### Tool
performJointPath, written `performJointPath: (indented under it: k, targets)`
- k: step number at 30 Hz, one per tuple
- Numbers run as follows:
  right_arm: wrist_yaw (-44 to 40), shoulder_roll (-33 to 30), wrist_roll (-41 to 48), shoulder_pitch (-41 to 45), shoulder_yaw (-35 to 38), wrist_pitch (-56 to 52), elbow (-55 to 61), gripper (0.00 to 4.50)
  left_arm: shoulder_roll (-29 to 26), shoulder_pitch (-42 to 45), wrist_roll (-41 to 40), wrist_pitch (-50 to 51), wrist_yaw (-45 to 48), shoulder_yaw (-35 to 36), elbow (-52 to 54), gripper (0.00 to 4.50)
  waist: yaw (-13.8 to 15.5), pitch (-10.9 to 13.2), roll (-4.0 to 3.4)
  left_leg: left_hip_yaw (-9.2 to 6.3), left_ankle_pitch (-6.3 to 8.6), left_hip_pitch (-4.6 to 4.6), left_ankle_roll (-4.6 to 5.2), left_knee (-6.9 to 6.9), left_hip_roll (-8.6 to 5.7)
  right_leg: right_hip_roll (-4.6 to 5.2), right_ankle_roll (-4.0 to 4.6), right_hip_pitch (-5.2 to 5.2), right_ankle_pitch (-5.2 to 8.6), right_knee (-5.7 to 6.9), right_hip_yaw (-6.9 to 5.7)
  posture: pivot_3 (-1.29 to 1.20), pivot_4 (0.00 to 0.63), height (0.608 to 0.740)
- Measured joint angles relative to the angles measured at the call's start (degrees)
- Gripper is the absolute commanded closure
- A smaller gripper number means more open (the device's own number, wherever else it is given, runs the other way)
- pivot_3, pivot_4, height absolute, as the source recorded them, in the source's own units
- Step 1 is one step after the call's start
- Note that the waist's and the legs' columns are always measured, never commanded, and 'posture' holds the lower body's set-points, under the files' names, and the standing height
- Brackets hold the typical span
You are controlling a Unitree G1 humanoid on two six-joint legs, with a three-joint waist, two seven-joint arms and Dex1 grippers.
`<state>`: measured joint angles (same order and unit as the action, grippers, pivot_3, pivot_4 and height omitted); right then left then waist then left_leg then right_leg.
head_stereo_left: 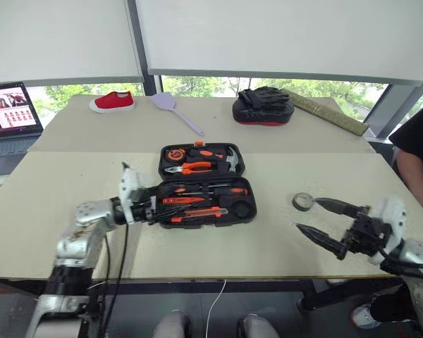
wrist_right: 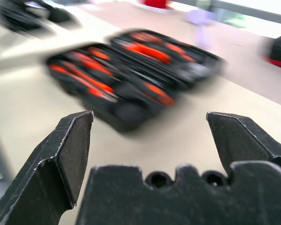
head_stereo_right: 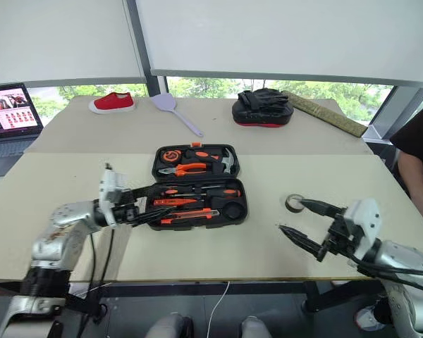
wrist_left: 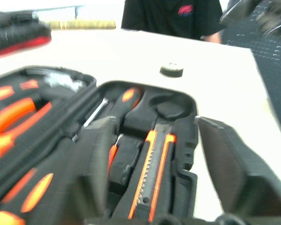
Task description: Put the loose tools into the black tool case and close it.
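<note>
The black tool case (head_stereo_left: pixel 248 217) lies open in the middle of the table. Orange-and-black screwdrivers (head_stereo_left: pixel 222 191) lie in slots of its near half, and the utility knife (head_stereo_left: pixel 199 213) lies along the front edge. A small dark tape roll (head_stereo_left: pixel 302 202) sits on the table to the right of the case. My left gripper (head_stereo_left: pixel 170 203) is open over the case's left end, its fingers (wrist_left: pixel 234 159) standing either side of the knife (wrist_left: pixel 154 173). Open too, my right gripper (head_stereo_left: pixel 324 222) hovers just in front of the tape roll, nothing between its fingers (wrist_right: pixel 70 145).
At the back of the table lie a red shoe (head_stereo_left: pixel 113 101), a lilac spatula (head_stereo_left: pixel 175 109), a black-and-red mitt (head_stereo_left: pixel 263 107) and a long olive roll (head_stereo_left: pixel 328 113). A laptop (head_stereo_left: pixel 7 120) stands at the far left. A person in black (head_stereo_left: pixel 417 151) stands at the right edge.
</note>
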<state>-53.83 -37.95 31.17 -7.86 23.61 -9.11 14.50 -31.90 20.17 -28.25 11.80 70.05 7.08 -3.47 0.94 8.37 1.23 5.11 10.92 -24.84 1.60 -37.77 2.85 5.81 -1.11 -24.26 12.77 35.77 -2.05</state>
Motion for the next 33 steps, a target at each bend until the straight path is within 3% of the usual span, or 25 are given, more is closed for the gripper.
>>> performJointPath:
  k: [7, 12, 14, 18, 22, 28, 33]
  targets:
    - [4.2, 5.1, -6.3, -11.7, 4.5, 7.8, -7.1, 0.00, -6.1, -14.9, -7.1, 1.0, 7.1, 6.3, 6.5, 0.06, -0.4, 0.0, -0.06, 0.00, 0.25, 0.17, -0.42, 0.03, 0.15, 0.12, 0.02, 0.00, 0.28, 0.06, 0.02, 0.00, 0.150, 0.740]
    - [7.2, 5.0, -8.6, -9.9, 3.6, 7.2, -7.4, 0.00, -5.9, -16.5, -8.9, 0.5, 7.5, 6.7, 9.1, 0.06, -0.4, 0.1, -0.12, 0.02, 0.30, 0.28, -0.52, 0.03, 0.09, 0.41, 0.01, -0.08, 0.24, 0.03, -0.07, 0.00, 0.150, 0.740]
    - [10.3, 2.9, -8.4, -6.6, 2.6, 0.9, -5.9, 0.00, -5.8, -16.0, -10.0, 0.9, 6.9, 6.7, 10.6, 0.06, -0.5, 0.2, -0.23, 0.12, 0.30, 0.31, -0.52, 0.03, 0.06, 0.59, 0.01, -0.06, 0.24, 0.03, -0.06, 0.00, 0.150, 0.740]
    - [9.3, -7.9, -6.9, 3.7, -2.9, -13.2, -1.9, 0.00, -3.8, -12.8, -10.1, 0.9, 4.5, 5.7, 11.5, 0.06, -0.5, 0.4, -0.52, 0.25, 0.23, 0.28, -0.41, 0.02, -0.03, 0.64, -0.06, 0.01, 0.18, 0.05, -0.07, 0.00, 0.150, 0.740]
    - [7.5, -15.4, -9.1, 18.6, -13.3, -23.4, -3.4, 0.00, -0.6, -11.0, -8.7, -0.2, 1.1, 3.6, 11.4, 0.06, -0.4, 0.4, -0.34, 0.20, 0.14, 0.24, -0.29, -0.02, -0.05, 0.39, -0.02, 0.02, 0.00, 0.06, -0.14, 0.00, 0.150, 0.740]
    - [5.2, -14.4, -18.7, 36.9, -29.2, -26.8, -20.0, 0.00, 1.1, -9.6, -5.8, -2.0, -1.6, 1.3, 10.8, 0.06, -0.3, 0.5, -0.22, 0.23, 0.06, -0.28, 0.18, -0.01, -0.12, 0.23, -0.03, -0.27, -0.19, -0.04, -0.13, 0.00, 0.150, 0.740]
    - [1.4, -12.1, -24.3, 44.3, -35.9, -24.1, -31.1, 0.00, 1.4, -10.1, -5.3, -3.3, -2.3, 1.0, 10.8, 0.06, -0.3, 0.5, -0.17, 0.38, 0.20, -0.42, 0.29, -0.03, -0.16, 0.26, -0.10, -0.31, -0.16, -0.17, -0.19, 0.00, 0.150, 0.740]
